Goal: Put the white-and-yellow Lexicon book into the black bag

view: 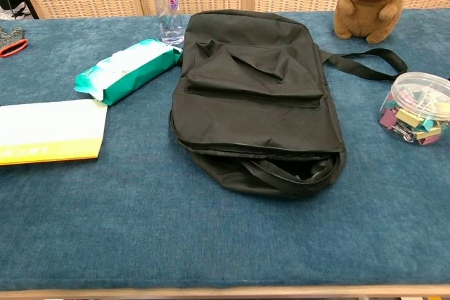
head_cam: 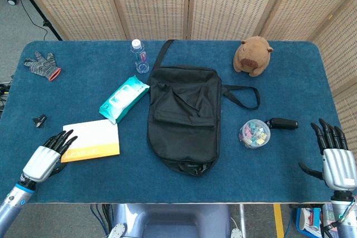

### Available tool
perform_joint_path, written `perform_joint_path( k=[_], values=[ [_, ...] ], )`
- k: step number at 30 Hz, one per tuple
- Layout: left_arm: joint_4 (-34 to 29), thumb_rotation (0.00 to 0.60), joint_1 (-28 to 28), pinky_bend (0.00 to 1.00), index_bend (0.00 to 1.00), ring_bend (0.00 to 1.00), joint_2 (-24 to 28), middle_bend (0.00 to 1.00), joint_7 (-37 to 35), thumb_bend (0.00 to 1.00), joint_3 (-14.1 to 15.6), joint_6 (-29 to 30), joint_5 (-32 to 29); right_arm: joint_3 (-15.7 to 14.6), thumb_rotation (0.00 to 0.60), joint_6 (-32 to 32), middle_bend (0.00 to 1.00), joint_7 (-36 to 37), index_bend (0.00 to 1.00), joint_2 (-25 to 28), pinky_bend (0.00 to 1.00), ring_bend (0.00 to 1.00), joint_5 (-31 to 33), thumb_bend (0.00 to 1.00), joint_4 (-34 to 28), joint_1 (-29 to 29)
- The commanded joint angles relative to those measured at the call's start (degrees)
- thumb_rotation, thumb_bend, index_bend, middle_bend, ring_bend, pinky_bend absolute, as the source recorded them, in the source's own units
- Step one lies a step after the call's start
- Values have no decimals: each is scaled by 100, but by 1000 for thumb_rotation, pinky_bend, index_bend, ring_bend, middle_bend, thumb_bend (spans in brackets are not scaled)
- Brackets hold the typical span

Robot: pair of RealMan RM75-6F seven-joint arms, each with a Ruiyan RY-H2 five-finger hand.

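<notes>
While the white-and-yellow Lexicon book (head_cam: 91, 140) lies flat on the blue table (head_cam: 290, 176) to the left of the black bag (head_cam: 184, 118), the left hand (head_cam: 46, 157) rests at its near-left corner. Fingers (head_cam: 60, 141) extended and slightly fanned, tips touching the book's left edge; no grip visible. In the chest view the book (view: 50, 131) shows its yellow band along the near side and sits apart from the bag (view: 256, 103), whose near end gapes open.

Right hand (head_cam: 334, 157) sits at the table's near-right corner, fingers straight and spread, thumb out to the side, holding nothing.

Other items: green wipes pack (head_cam: 124, 98) just beyond the book, water bottle (head_cam: 139, 55), grey glove (head_cam: 42, 64), capybara plush (head_cam: 252, 55), clear tub of clips (head_cam: 254, 133) right of the bag.
</notes>
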Motion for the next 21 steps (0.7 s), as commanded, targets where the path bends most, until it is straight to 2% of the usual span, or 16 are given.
perform_joint_path(
  k=[1,10,16,21],
  values=[
    [40,600,-65,268,124,99,-33,4,48,332,-5,-61,-8,2,600,-12,0,0,0,2,0,0,15,0,3,4],
    [69,600,-204,371,250,212,-121,132,114,362,-8,-123,-19,7,600,-45,0,25,0,21,0,0,54,0,-2,9],
    [281,600,-188,424,425,318,-260,292,288,363,-43,4,-54,-6,600,-68,0,26,0,24,0,0,49,0,-13,17],
    [481,600,-182,551,594,457,-390,461,207,403,-111,265,-87,-16,600,-68,0,20,0,28,0,0,45,0,-25,12]
  ],
)
